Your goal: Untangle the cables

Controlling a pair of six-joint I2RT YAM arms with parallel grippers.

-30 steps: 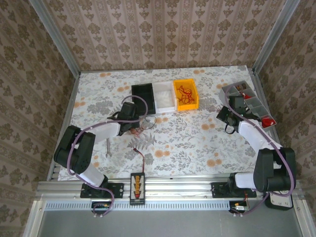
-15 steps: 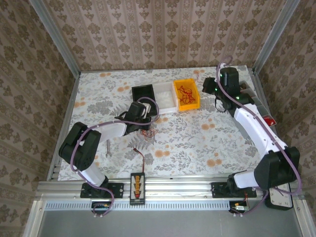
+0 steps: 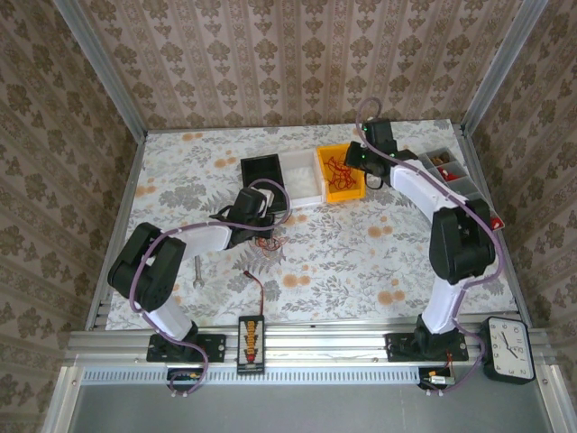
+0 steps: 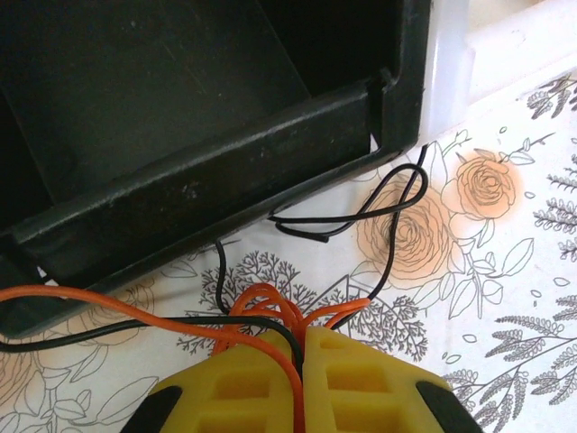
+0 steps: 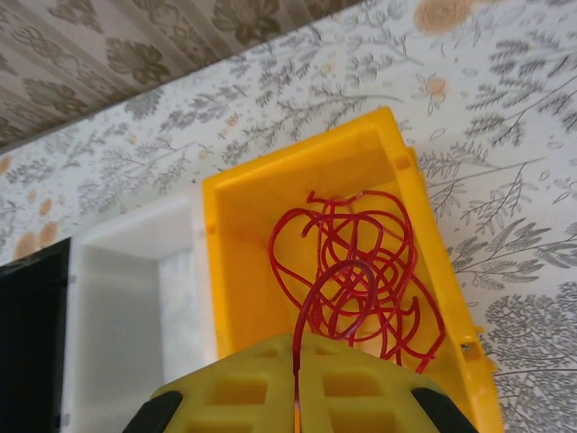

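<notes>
Trouble looks likeliest on the tabletop [image 3: 361, 262] beside the black bin [image 4: 225, 171]. There the left gripper [image 4: 300, 352], clamped shut on the orange and black cables [image 4: 270, 311], could snag a loose black loop [image 4: 361, 216] on the bin corner if it pulls. Black bin and white bin [image 5: 135, 239] show nothing inside; the yellow bin [image 5: 239, 262] holds coiled red cables [image 5: 361, 262], and a separate red wire is pinched in the closed right gripper [image 5: 296, 361].

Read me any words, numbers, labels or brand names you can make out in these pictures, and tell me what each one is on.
No text can be quoted.
Clock face: numerals present, too small to read.
Black block at the table's near edge: orange and yellow marks, too blurred to read.
Yellow bin, black bin, the cables, red wires: no print visible.
</notes>
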